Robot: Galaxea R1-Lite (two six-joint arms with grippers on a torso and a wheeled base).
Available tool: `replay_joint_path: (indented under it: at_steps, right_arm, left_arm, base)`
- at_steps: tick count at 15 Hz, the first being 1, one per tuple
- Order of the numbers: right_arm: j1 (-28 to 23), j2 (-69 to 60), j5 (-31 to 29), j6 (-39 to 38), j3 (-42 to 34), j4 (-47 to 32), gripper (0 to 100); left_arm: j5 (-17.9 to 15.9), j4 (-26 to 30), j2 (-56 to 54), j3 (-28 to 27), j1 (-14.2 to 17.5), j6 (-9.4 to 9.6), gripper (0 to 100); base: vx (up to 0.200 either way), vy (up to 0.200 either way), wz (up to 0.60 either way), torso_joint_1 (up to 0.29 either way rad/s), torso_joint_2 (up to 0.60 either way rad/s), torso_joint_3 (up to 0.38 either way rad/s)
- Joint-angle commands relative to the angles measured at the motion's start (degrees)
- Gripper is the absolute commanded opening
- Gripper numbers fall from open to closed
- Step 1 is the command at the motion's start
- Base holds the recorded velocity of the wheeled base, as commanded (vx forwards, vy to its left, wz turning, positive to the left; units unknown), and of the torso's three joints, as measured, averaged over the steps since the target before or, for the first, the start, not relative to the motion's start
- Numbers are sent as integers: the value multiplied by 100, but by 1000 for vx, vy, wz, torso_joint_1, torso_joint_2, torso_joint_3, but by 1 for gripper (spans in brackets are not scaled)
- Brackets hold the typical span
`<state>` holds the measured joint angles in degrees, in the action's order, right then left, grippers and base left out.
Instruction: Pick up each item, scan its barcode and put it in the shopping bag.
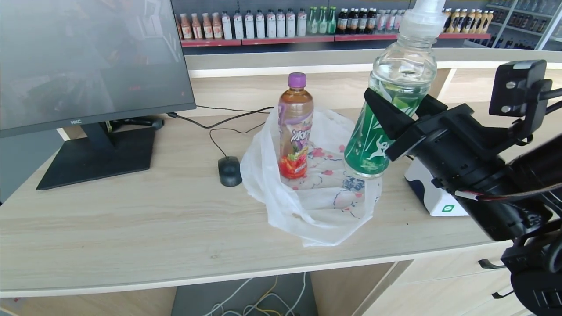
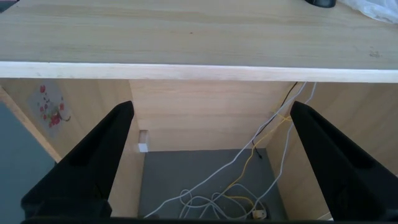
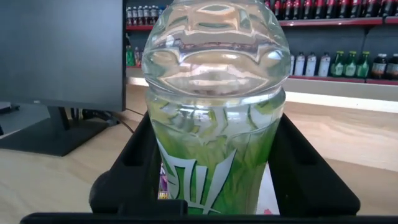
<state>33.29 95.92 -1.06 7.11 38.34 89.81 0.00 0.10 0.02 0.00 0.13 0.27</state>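
Note:
My right gripper [image 1: 397, 118] is shut on a clear bottle with a green label and white cap [image 1: 388, 109], held tilted in the air above the right side of the white shopping bag [image 1: 307, 193]. The same green-label bottle [image 3: 214, 124] sits between the black fingers [image 3: 127, 165] close to the right wrist camera. A tea bottle with a purple cap [image 1: 295, 127] stands upright in the bag. My left gripper [image 2: 211, 162] is open and hangs below the front edge of the counter [image 2: 186, 70], holding nothing.
On the wooden counter [image 1: 131, 219] stand a monitor [image 1: 88, 61] at the left, a black mouse [image 1: 229, 171] beside the bag, and a white scanner box [image 1: 432, 193] at the right. Cables [image 2: 236, 186] hang under the counter. Shelves of bottles [image 1: 307, 22] line the back.

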Motion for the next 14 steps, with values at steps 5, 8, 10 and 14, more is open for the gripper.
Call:
replay_joint_path:
  at_steps: [5, 8, 10, 14]
  right_arm:
    - [-60, 604, -8, 1, 86, 19, 0]
    - [-69, 894, -8, -8, 394, 19, 0]
    - [-69, 1026, -8, 1, 525, 19, 0]
    - [-148, 1316, -8, 1, 728, 19, 0]
  left_arm:
    - [0, -1, -2, 0, 4, 0, 100]
    - [0, -1, -2, 0, 4, 0, 100]
    - [0, -1, -2, 0, 4, 0, 100]
    - [0, -1, -2, 0, 4, 0, 100]
  base:
    - [0, 0, 0, 0, 0, 0]
    - [0, 0, 0, 0, 0, 0]
    - [0, 0, 0, 0, 0, 0]
    - [0, 0, 0, 0, 0, 0]
